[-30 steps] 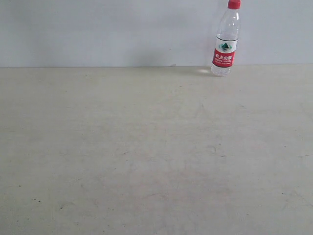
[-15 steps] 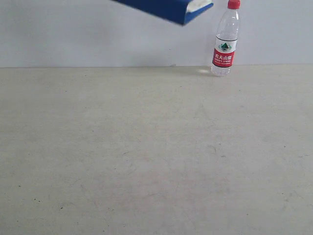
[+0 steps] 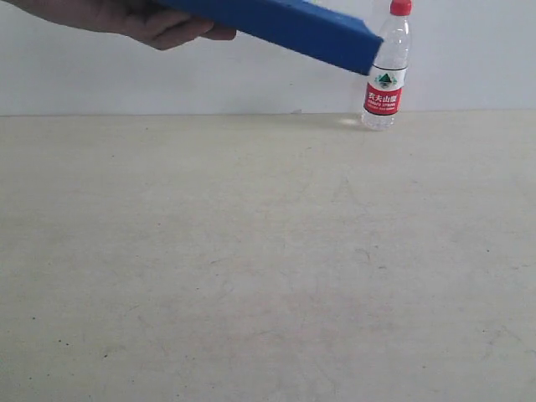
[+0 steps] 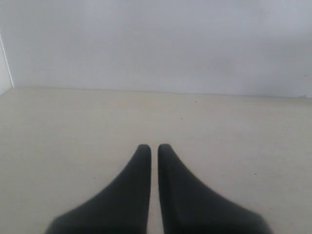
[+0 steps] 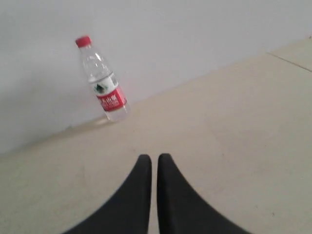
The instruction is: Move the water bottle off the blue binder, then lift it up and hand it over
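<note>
Two empty grippers, bottle well apart
Both the left gripper (image 4: 153, 146) and the right gripper (image 5: 154, 157) have jaws together, clamping nothing. The water bottle (image 3: 387, 71) stands upright at the counter's (image 3: 251, 251) far edge near the right corner, well beyond the right jaws. A hand (image 3: 142, 21) holds the blue binder (image 3: 285, 25) tilted above that edge.

The water bottle (image 3: 387, 84) is clear glossy plastic; the blue binder (image 3: 285, 25) smooth and matt; the table (image 3: 268, 268) matt, faintly scuffed
</note>
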`<state>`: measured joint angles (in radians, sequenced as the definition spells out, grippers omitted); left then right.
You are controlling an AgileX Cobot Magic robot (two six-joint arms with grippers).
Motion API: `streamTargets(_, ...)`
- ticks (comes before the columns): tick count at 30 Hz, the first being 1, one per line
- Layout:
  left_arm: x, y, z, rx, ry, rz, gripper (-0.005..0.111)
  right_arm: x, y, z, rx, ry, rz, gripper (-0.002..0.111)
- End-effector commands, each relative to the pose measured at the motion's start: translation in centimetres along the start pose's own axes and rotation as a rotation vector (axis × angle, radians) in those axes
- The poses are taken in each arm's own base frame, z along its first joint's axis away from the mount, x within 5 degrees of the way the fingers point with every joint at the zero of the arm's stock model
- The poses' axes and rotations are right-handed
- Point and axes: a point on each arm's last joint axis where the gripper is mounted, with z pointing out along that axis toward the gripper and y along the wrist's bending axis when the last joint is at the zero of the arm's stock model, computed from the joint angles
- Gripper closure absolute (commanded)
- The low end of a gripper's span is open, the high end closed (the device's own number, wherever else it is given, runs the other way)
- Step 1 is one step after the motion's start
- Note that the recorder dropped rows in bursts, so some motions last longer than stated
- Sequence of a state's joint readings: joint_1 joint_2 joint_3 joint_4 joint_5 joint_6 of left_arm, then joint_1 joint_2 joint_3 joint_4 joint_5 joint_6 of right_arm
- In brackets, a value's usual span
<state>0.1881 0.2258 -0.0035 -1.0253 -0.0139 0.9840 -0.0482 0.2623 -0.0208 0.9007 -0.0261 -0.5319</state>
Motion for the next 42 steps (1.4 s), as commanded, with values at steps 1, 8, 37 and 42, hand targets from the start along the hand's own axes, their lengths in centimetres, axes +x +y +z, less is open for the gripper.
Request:
streamTargets(1,0.3,-0.3,0.0,0.028,0.027,-0.016,0.102,1.8,0.3,-0.1,-0.074,0.140,-0.286,0.108)
streamTargets(8,0.8,-1.0,-0.1,0.109,0.081,-0.019,0.102,1.7,0.3,0.0,-0.067,0.125,-0.271,0.108)
streamTargets(37,0.8,-2.1,-0.2,0.204,0.139,-0.478,0.102,-1.7,0.4,-2.7,-0.026,-0.294,-0.394,0.108)
streamTargets(42,0.8,-2.0,-0.3,0.205,0.126,-0.468,0.102,-1.4,0.2,-2.6,-0.032,-0.295,-0.401,0.108)
